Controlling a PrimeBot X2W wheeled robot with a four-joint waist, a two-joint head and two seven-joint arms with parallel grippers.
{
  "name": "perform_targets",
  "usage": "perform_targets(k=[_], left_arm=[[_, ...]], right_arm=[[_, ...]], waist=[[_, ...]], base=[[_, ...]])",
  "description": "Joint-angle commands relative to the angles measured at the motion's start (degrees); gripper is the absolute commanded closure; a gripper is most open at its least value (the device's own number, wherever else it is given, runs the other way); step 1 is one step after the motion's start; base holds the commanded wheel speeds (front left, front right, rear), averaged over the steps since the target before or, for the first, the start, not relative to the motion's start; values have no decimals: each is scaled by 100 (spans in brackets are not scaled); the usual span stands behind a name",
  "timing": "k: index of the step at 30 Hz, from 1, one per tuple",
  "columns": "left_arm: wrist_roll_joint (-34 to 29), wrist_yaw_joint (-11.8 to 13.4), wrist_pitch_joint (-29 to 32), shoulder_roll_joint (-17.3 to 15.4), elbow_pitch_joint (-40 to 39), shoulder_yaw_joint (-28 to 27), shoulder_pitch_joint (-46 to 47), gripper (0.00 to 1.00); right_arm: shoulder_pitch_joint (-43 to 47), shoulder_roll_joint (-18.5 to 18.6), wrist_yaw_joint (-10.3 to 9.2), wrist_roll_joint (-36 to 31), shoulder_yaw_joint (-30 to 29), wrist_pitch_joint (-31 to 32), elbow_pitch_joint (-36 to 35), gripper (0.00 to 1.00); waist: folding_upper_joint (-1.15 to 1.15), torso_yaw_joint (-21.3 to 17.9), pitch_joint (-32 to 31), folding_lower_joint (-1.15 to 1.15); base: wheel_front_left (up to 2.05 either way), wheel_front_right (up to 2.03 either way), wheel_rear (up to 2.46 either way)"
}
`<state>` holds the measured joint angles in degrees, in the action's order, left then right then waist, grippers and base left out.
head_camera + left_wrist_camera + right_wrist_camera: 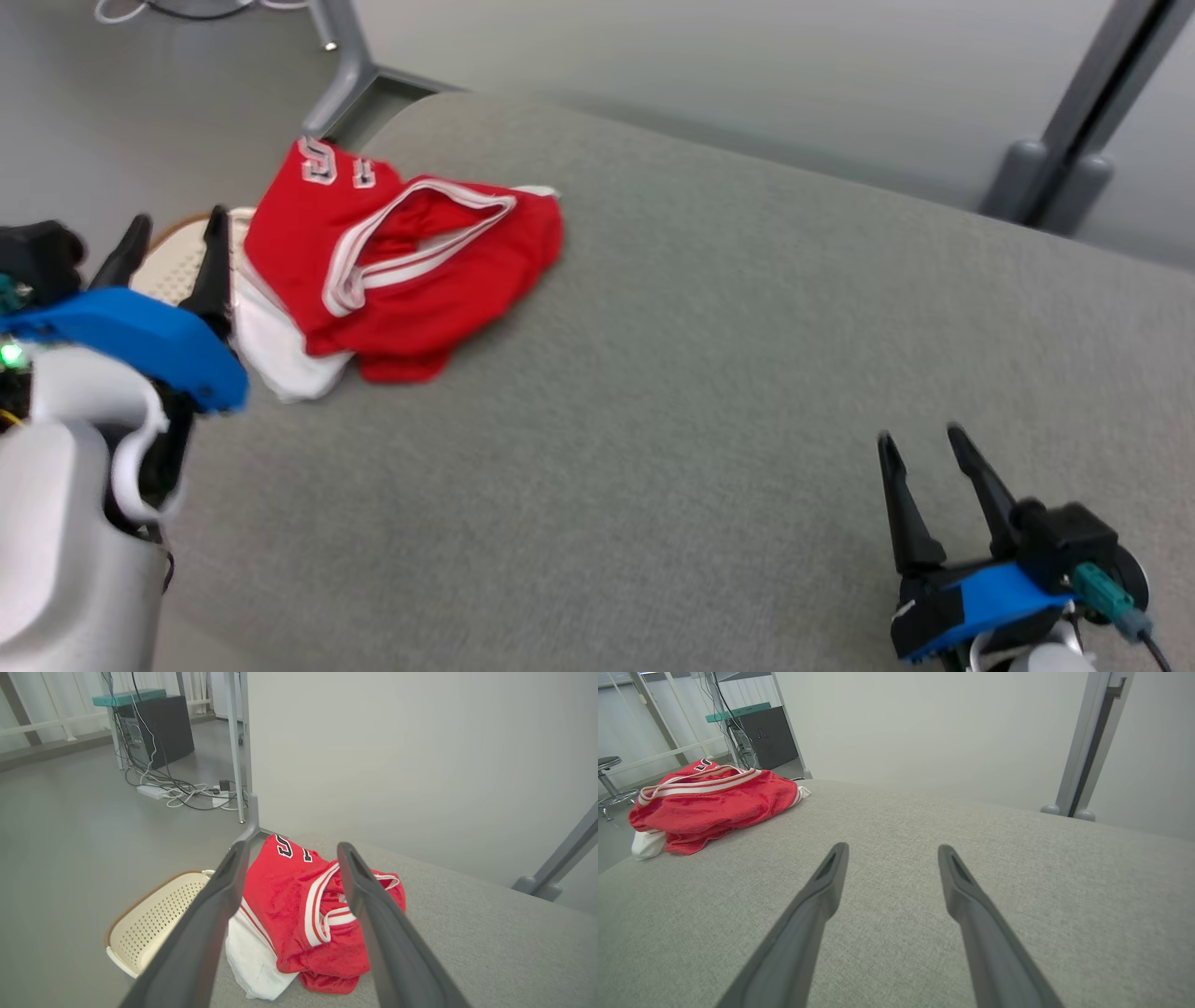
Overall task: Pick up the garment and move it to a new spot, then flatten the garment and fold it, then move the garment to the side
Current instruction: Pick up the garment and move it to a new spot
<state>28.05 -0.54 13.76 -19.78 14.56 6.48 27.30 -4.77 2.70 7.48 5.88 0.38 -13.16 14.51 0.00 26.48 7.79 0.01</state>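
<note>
A grey fabric surface (672,420) spreads ahead. Nearest, at lower right, the right gripper (920,436) has its jaws apart and empty. Farther left, the left gripper (179,218), also spread and empty, points at the red garment (411,271). The garment lies crumpled over a white cloth (280,355) at the surface's left edge. Beyond sits a cream basket (154,919).

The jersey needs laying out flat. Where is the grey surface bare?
Bare: the wide middle of the grey surface, from the red jersey across to the right gripper. Crowded: the left corner, with the jersey, a white cloth, the basket and the left gripper.
</note>
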Motion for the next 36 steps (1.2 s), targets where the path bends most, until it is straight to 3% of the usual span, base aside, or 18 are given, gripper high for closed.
perform_targets(k=[1, 15, 21, 26, 27, 28, 36], left_arm=[[92, -15, 123, -45, 153, -57, 127, 0], [748, 27, 1187, -683, 1569, -635, 1104, 0], [615, 277, 1473, -947, 1920, -617, 942, 0], [652, 592, 1595, -901, 2221, -685, 812, 0], [643, 607, 1557, -886, 2226, -675, 819, 56], [613, 629, 1498, -895, 2236, -667, 823, 100], [590, 458, 1001, -929, 2138, -658, 1165, 100]], right_arm=[[-70, 35, 3, -53, 20, 35, -48, 0], [-325, 33, 3, -614, 38, 583, -1055, 0], [-307, 33, 3, -677, 26, 672, -1331, 0], [-240, 32, 3, -725, 9, 717, -1476, 0], [-237, 32, 3, -730, -1, 723, -1491, 0], [-231, 32, 3, -730, -4, 724, -1505, 0], [-195, 31, 3, -482, 134, 629, -1304, 0]], waist=[[0, -82, 63, -1], [0, -1231, 1478, -1], [0, -1532, 1809, -1], [0, -1678, 1967, -1], [0, -1687, 1981, -1], [0, -1695, 1988, -1], [0, -1680, 1595, -1]], base=[[0, 0, 0], [0, 0, 0], [0, 0, 0], [0, 0, 0], [0, 0, 0], [0, 0, 0], [0, 0, 0]])
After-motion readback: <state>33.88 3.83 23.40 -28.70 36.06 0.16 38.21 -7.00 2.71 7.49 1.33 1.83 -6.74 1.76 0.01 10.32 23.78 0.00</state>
